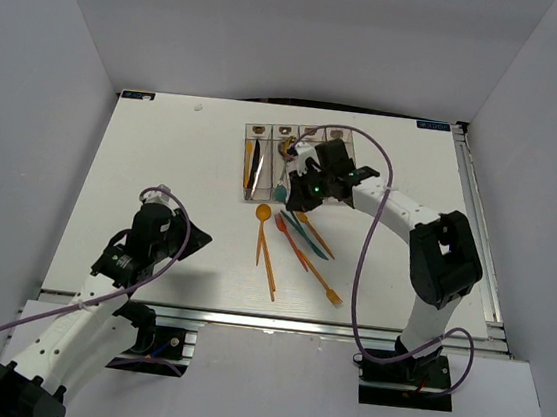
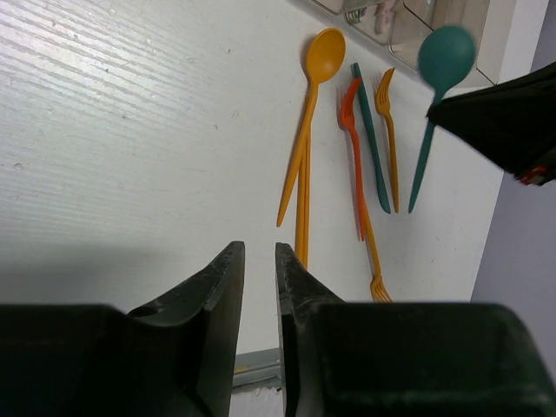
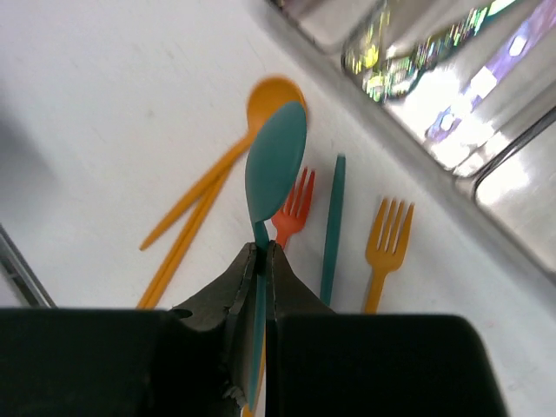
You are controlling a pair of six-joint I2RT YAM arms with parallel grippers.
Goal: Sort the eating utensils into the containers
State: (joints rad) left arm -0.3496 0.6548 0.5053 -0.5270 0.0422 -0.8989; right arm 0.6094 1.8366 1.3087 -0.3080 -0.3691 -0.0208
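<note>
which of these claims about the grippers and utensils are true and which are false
1. The right gripper is shut on the teal spoon. True.
2. It grips that spoon by the bowl. False: it grips the handle.
3. The left gripper holds an orange fork. False: it holds nothing, and its jaws are slightly apart above the table.
4. An orange spoon lies on the table. True.
5. Every utensil is in the containers. False: several, including a teal knife, lie on the table.
</note>
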